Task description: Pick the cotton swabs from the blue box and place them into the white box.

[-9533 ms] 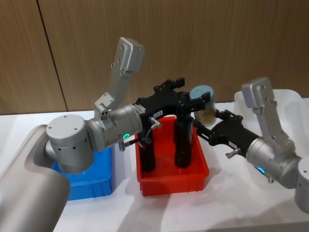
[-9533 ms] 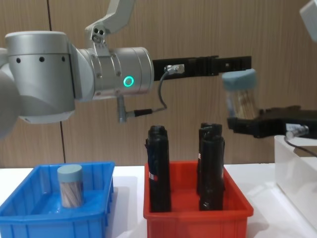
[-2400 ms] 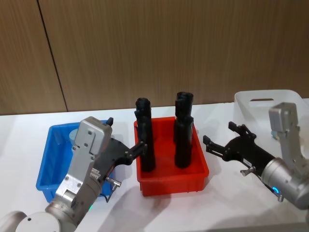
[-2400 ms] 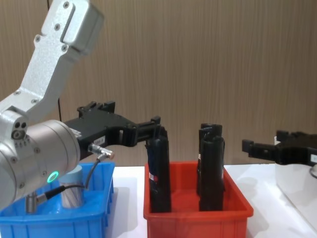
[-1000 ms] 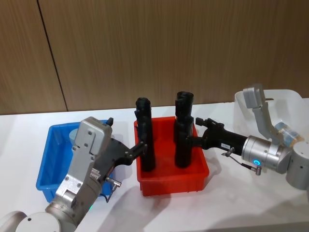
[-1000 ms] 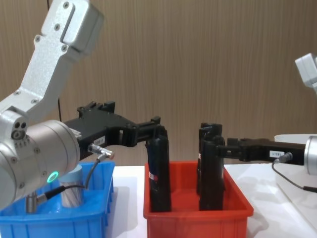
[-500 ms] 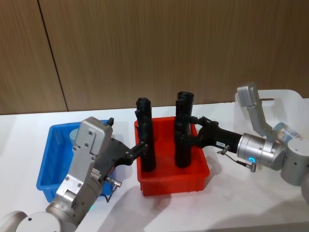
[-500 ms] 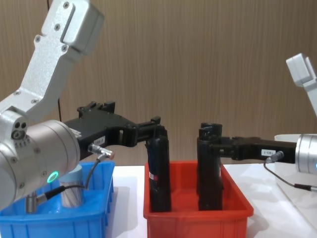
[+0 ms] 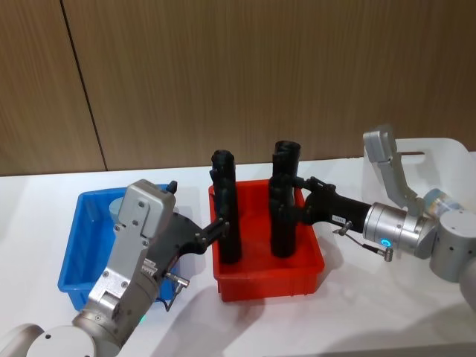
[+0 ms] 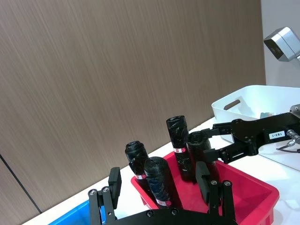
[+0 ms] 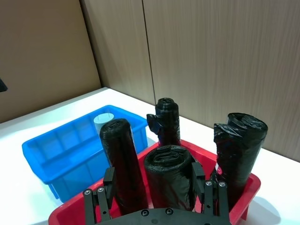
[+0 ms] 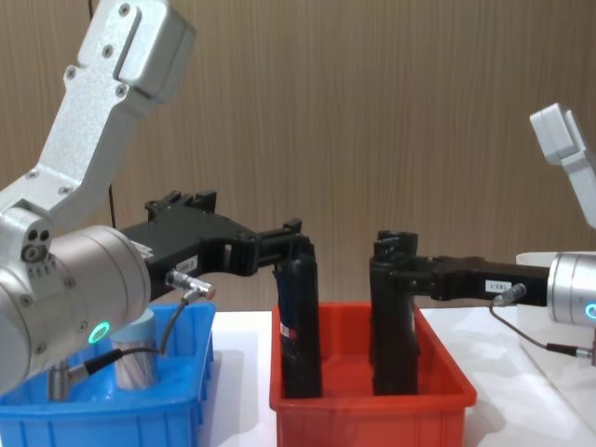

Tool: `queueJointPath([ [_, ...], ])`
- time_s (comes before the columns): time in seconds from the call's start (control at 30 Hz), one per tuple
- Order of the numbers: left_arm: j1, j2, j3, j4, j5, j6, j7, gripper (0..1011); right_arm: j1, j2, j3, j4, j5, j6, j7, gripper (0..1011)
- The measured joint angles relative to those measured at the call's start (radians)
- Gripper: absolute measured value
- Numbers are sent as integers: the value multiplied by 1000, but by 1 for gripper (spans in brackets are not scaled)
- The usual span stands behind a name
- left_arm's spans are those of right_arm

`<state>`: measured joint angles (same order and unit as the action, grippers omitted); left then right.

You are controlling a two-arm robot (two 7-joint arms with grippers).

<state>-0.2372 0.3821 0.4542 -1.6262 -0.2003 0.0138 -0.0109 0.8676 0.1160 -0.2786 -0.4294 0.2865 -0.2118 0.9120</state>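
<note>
Blue box point(image 9: 74, 245): holds cotton swabs point(image 11: 102, 121), upright at back.
Right gripper point(image 9: 291, 209): jaws wide around a black roll point(image 9: 283, 223) in red bin point(image 9: 260, 281).
Left gripper point(image 9: 220, 226): open, beside red bin.
White box point(image 9: 446, 160): far right.

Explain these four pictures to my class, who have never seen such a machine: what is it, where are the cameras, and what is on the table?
It is a robot with two arms, each ending in a two-fingered gripper. One picture looks down from its head, one across from its chest, two out from its wrists. On the white table stand a blue box holding a tub of cotton swabs, a red box of upright black rolls, and a white box. The left gripper is open beside the red box. The right gripper is open, fingers either side of one roll. Nothing is held.
</note>
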Motion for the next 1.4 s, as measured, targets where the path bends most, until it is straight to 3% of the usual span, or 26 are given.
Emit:
queueJointPath([
  [0.7, 0, 0, 0, 0, 0, 0, 0, 1004, 115, -30, 6, 228, -11, -100, 1, 1002],
  [1.2, 0, 0, 0, 0, 0, 0, 0, 1004, 161, -51, -3, 307, -26, -132, 32, 1002],
  [1.4, 0, 0, 0, 0, 0, 0, 0, 1004, 172, -61, -9, 323, -34, -142, 41, 865],
])
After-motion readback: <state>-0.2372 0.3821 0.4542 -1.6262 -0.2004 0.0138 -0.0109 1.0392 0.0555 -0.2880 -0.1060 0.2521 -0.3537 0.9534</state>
